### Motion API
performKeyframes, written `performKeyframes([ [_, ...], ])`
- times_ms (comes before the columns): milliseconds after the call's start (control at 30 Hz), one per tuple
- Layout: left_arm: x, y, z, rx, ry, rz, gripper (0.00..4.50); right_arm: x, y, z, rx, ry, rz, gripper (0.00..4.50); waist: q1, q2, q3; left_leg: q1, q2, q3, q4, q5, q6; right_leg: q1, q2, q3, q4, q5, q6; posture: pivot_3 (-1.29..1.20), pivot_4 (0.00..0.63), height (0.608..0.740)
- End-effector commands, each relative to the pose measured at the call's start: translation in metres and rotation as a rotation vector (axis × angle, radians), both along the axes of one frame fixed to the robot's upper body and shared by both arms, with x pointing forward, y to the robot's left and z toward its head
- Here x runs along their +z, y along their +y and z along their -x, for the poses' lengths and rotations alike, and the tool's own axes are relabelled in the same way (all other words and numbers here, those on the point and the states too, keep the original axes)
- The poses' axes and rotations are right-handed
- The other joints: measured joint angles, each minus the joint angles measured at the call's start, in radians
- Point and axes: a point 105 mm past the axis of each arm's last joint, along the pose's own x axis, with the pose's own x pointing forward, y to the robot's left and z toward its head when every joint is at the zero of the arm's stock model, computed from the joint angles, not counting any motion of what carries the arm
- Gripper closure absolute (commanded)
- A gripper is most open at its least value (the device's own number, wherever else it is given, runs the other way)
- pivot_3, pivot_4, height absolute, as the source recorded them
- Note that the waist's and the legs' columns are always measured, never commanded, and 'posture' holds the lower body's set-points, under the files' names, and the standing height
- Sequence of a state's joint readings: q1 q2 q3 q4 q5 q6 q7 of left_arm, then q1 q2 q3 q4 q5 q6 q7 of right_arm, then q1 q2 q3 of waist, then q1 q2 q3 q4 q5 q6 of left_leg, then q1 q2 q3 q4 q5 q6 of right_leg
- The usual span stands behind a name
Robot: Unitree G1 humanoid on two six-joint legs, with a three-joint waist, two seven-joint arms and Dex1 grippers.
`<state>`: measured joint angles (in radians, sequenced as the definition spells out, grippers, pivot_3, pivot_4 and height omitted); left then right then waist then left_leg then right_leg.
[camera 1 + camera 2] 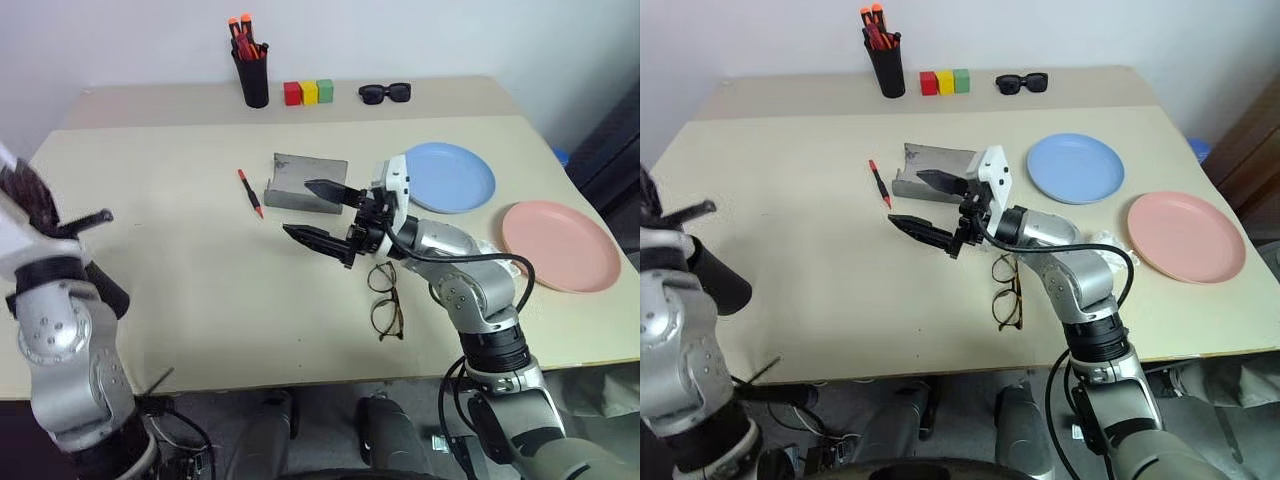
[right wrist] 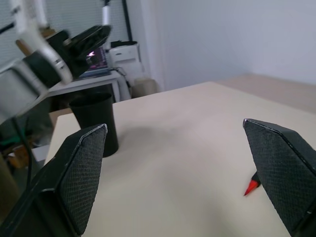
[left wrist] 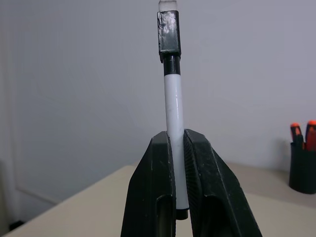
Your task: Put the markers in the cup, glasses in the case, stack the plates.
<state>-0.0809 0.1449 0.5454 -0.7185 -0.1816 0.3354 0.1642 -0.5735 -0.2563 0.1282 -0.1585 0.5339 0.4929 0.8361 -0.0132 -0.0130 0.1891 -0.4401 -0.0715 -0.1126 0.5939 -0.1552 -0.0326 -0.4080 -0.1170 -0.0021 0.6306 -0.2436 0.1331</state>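
My left gripper (image 3: 176, 137) is shut on the white marker (image 3: 173, 98), which stands up between its fingers, raised at the table's left edge (image 1: 40, 205). The black cup (image 2: 96, 123) stands on the table below that arm, partly hidden by it (image 1: 715, 280). The red marker (image 1: 250, 192) lies left of the open grey case (image 1: 305, 183). My right gripper (image 1: 298, 208) hangs open over the table in front of the case, pointing left, holding nothing. The glasses (image 1: 385, 298) lie near the front edge beside the right forearm. The blue plate (image 1: 448, 177) and the pink plate (image 1: 560, 245) lie apart at the right.
At the back stand a black pen holder (image 1: 250, 70) with orange-capped markers, three coloured blocks (image 1: 308, 93) and black sunglasses (image 1: 385, 93). Bare tabletop (image 1: 170, 260) stretches between the cup and the case.
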Motion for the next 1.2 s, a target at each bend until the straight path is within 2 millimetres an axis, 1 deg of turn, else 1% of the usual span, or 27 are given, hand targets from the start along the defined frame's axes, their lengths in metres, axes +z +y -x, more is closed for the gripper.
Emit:
performKeyframes([
  [33,0.010,-0.002,0.022,0.046,-0.063,-0.072,4.47,0.010,0.008,0.007,0.053,-0.049,-0.016,0.00,0.001,0.000,0.000,0.000,0.000,0.000,0.000,0.000,0.000,0.000,0.000,0.000,0.000,0.000,-0.001,0.00,0.150,0.740],
  [133,-0.003,0.003,0.033,0.108,-0.024,-0.095,4.47,0.009,0.010,0.008,0.062,-0.047,-0.016,0.00,0.002,0.000,0.000,0.000,0.000,0.000,0.000,0.000,0.000,0.001,0.000,0.000,-0.001,-0.001,-0.003,0.00,0.150,0.740],
  [267,-0.021,0.016,0.040,0.169,0.008,-0.045,4.47,0.008,0.011,0.009,0.064,-0.044,-0.017,0.00,0.004,0.000,0.000,0.000,0.000,0.000,0.000,0.000,0.000,0.000,0.000,0.000,-0.001,-0.001,-0.003,0.00,0.150,0.740],
  [433,-0.030,0.016,0.034,0.147,0.033,-0.077,4.47,0.007,0.011,0.012,0.061,-0.045,-0.022,0.00,0.003,0.000,0.000,0.000,0.000,0.000,0.000,0.000,0.000,0.000,0.000,0.000,-0.001,-0.002,-0.004,0.00,0.150,0.740],
  [667,-0.049,0.019,0.029,0.151,0.062,-0.048,4.47,0.009,0.011,0.011,0.047,-0.051,-0.035,0.00,0.002,0.000,0.000,0.000,0.000,0.000,0.000,-0.001,-0.001,0.000,0.000,0.000,-0.001,-0.002,-0.004,0.00,0.150,0.740],
  [933,-0.062,0.018,0.030,0.169,0.084,-0.027,4.47,0.010,0.011,0.010,0.041,-0.057,-0.037,0.00,0.002,0.000,0.000,-0.001,0.001,0.000,0.000,-0.002,-0.002,0.000,0.000,0.000,-0.001,-0.002,-0.004,0.00,0.150,0.740],
  [1000,-0.062,0.018,0.030,0.172,0.082,-0.026,3.69,0.010,0.010,0.010,0.041,-0.058,-0.036,0.00,0.002,0.000,0.000,-0.001,0.001,0.000,0.000,-0.002,-0.002,0.000,0.000,0.000,-0.001,-0.002,-0.004,0.00,0.150,0.740],
  [1067,-0.061,0.018,0.031,0.180,0.083,-0.028,3.01,0.010,0.011,0.010,0.042,-0.059,-0.036,0.00,0.002,0.000,0.000,-0.001,0.001,0.000,0.000,-0.002,-0.002,0.000,0.000,0.000,-0.001,-0.002,-0.004,0.00,0.150,0.740],
  [1100,-0.060,0.018,0.031,0.182,0.083,-0.029,2.43,0.010,0.011,0.010,0.043,-0.059,-0.035,0.00,0.002,0.000,0.000,-0.001,0.001,0.000,0.000,-0.002,-0.002,0.000,0.000,0.000,-0.001,-0.002,-0.004,0.00,0.150,0.740],
  [1200,-0.059,0.017,0.031,0.185,0.083,-0.026,0.86,0.011,0.011,0.010,0.044,-0.059,-0.034,0.00,0.002,0.000,0.000,-0.001,0.001,0.000,0.000,-0.002,-0.002,0.000,0.000,0.000,-0.001,-0.002,-0.004,0.00,0.150,0.740],
])
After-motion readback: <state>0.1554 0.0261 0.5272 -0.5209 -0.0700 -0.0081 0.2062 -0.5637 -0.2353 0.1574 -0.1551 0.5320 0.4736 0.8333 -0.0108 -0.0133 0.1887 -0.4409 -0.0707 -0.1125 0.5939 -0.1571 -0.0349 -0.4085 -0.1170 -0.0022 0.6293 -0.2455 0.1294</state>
